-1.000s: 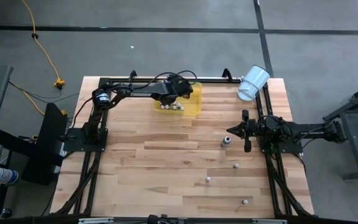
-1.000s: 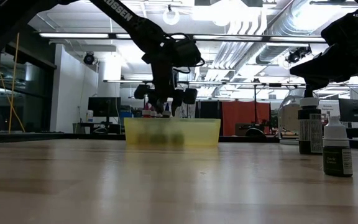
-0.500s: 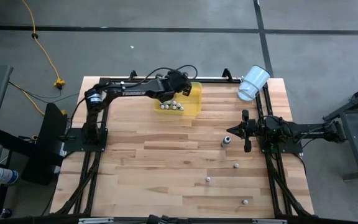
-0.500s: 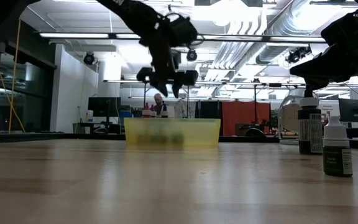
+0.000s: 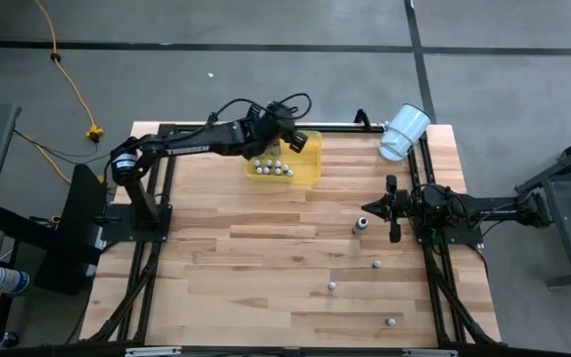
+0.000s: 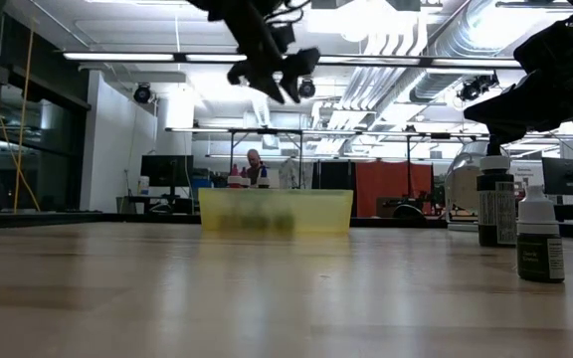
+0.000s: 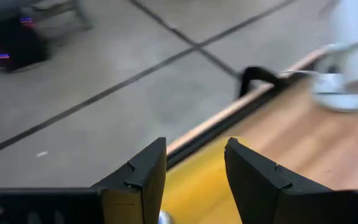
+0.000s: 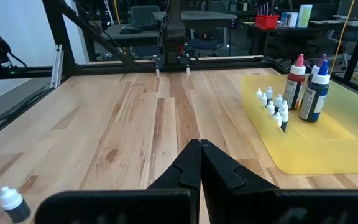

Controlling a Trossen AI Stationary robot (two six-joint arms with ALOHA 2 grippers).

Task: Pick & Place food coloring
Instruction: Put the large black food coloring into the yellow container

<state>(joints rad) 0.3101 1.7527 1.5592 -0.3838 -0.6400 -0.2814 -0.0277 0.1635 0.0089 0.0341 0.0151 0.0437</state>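
Surface [image 5: 266,258]: pale wooden planks, black frame rails along the edges.
Room: grey floor, yellow cable [image 5: 67,74]; ceiling lights, desks, red partition beyond.
Tray [image 5: 310,169]: one, translucent yellow, at the far edge.
Cup [image 5: 402,131]: one, white, standing upright at the far right corner.
Food coloring [image 5: 271,167]: small cluster in the tray; four more bottles loose on the planks, among them [image 5: 361,225].
Left end effector [image 5: 287,139]: raised above the tray, fingers apart, empty.
Right end effector [image 5: 377,207]: pressed shut, empty, near the loose bottle.
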